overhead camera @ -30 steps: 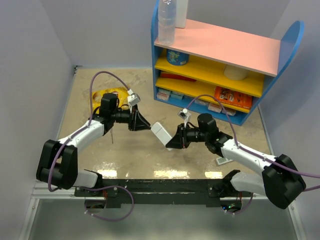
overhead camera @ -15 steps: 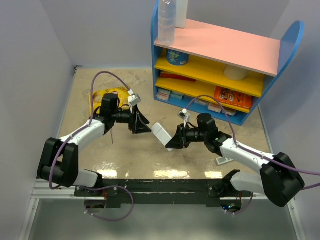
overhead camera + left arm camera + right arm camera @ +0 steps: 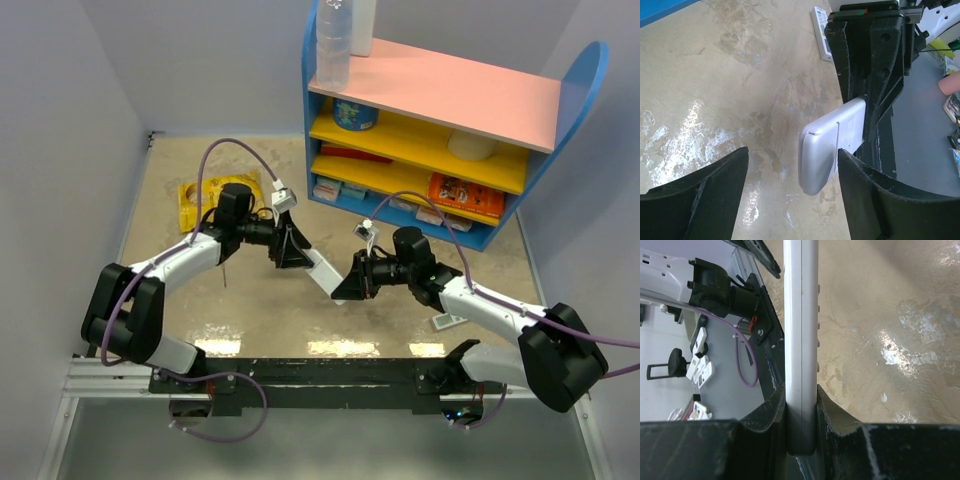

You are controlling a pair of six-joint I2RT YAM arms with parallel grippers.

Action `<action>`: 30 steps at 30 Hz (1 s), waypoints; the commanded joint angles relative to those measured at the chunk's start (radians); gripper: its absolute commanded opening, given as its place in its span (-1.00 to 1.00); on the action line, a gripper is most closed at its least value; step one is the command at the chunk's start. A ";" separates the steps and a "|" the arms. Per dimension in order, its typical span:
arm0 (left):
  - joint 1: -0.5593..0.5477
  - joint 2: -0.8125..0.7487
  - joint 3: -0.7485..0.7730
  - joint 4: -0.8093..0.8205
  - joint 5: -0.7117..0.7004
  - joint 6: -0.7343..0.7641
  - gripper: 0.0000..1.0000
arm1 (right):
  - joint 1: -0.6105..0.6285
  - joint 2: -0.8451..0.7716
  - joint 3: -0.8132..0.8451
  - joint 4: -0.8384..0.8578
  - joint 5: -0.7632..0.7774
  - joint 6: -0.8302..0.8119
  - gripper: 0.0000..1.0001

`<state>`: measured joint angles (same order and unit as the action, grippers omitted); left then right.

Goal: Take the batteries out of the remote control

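Top view: right claw is clamped on the remote control, held off the bench, with the left claw at its free end. Left wrist: jaws wide apart, empty, remote end between them. Right wrist: remote pinched edge-on.

Desk: beige, marbled, glossy top, with bright glare patches in a row along its near side. Plain, pale grey-lavender walls close it in on the left, at the back and on the right. At the back right of the desk stands a small shelf unit with blue side panels, a pink top board and yellow shelves below; a clear bottle stands on the top board's left end.
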<state>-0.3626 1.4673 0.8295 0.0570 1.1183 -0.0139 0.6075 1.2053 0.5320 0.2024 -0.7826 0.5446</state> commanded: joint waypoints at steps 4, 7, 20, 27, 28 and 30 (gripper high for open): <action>-0.018 0.027 0.054 -0.011 0.012 0.086 0.17 | -0.006 -0.023 0.026 0.023 -0.041 -0.023 -1.00; -0.018 0.034 0.075 -0.100 0.003 0.146 -0.09 | -0.006 -0.023 0.023 0.017 -0.037 -0.029 -1.00; -0.015 0.133 0.164 -0.252 -0.018 0.247 -0.85 | -0.014 -0.023 -0.001 0.014 -0.018 -0.031 -1.00; 0.020 0.123 0.160 -0.240 -0.017 0.226 -1.00 | -0.025 -0.013 0.005 -0.067 0.066 -0.055 -1.00; 0.025 0.125 0.160 -0.240 -0.020 0.220 -1.00 | -0.025 -0.013 0.005 -0.073 0.077 -0.055 -1.00; 0.037 0.126 0.166 -0.255 -0.018 0.216 -1.00 | -0.029 -0.023 0.005 -0.089 0.103 -0.055 -1.00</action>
<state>-0.3771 1.5902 0.9653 -0.2031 1.1671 0.1684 0.5934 1.2053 0.5198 0.1474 -0.7235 0.5026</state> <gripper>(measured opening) 0.290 0.227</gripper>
